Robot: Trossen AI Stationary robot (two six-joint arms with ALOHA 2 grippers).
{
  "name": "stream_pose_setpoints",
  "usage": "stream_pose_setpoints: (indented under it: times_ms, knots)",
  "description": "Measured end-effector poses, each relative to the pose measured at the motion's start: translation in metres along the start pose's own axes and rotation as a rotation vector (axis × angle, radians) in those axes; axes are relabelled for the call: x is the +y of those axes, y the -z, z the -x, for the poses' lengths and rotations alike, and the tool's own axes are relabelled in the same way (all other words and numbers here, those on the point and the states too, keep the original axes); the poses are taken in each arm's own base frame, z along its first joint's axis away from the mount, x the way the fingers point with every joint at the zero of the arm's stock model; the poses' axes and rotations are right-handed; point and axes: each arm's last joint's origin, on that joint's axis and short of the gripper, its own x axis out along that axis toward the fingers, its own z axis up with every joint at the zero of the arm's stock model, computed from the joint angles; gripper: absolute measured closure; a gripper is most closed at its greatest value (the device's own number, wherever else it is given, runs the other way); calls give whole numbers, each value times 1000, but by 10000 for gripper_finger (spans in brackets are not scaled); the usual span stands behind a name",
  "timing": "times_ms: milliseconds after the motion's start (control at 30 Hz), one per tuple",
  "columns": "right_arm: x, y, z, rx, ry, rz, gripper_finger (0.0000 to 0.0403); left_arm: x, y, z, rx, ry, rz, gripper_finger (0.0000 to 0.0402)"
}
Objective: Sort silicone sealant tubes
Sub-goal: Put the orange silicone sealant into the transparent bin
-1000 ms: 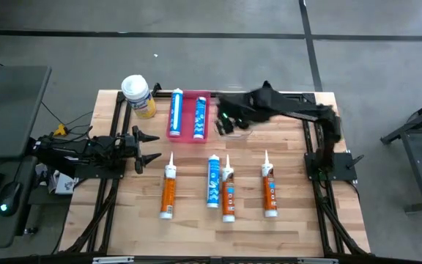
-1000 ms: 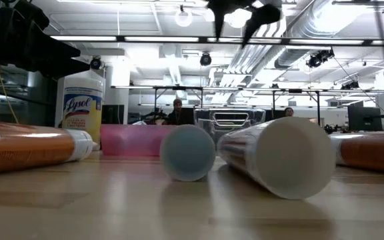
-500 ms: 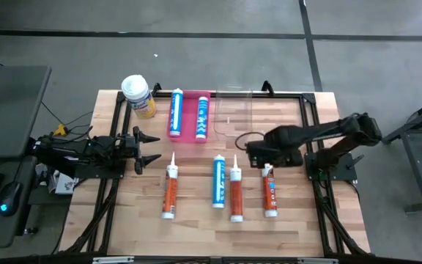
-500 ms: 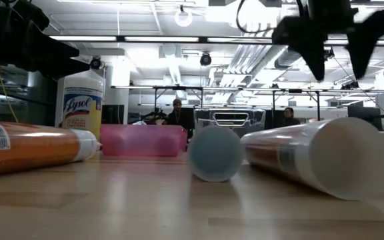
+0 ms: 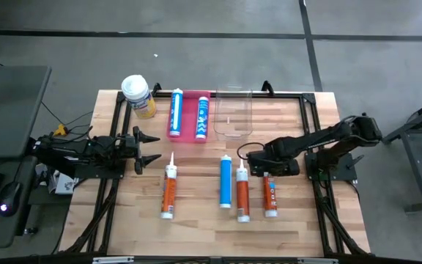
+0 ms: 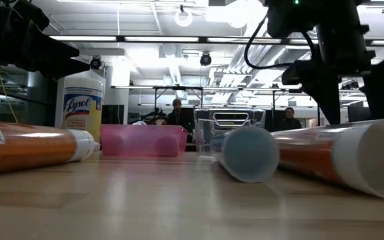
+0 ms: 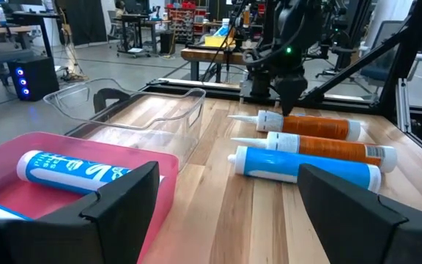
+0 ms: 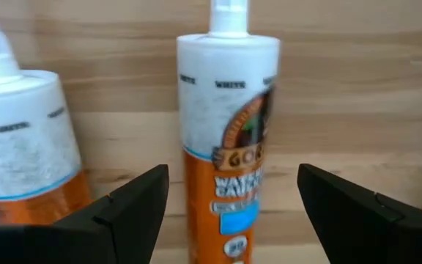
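Table: I see a pale wooden butcher-block top (image 5: 196, 227) with a black frame along its edges, standing on a grey floor.
Landmark: I place everything from the pink tray (image 5: 190, 117) at the table's far side.
Blue tubes: two lie in the pink tray (image 5: 201, 118), one out on the bare wood nearer me (image 5: 226, 181).
Orange tubes: three lie on the wood nearer me than the tray (image 5: 168, 191) (image 5: 242, 192) (image 5: 269, 193), nozzles pointing toward it.
Clear bin: I see it (image 5: 233, 113) just beside the tray, away from the yellow jar (image 5: 138, 96).
Right gripper: it (image 5: 264, 163) hangs over the nozzle end of the outermost orange tube, fingers apart either side, nothing gripped.
Left gripper: it (image 5: 149, 147) waits at the table's left edge, fingers spread, empty.
Room: through the low camera I see an open workshop with ceiling lights, ducts and desks where two people sit.
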Motion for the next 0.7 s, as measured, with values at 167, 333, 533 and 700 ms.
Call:
stream_pose_setpoints:
  times_ms: [167, 333, 533, 700]
  knots:
    - [-1, -3, -17, 5, -41, 5, 104, 0, 0, 0, 0, 0, 0, 82]
    - [-3, -11, -31, 0, -27, 12, 104, 0, 0, 0, 0, -1, 0, 82]
    - [-3, -18, -47, 2, -13, 37, 104, 0, 0, 0, 0, -1, 0, 82]
    - [-2, -19, -60, 31, -40, 49, 124, 0, 0, 0, -1, -1, 0, 82]
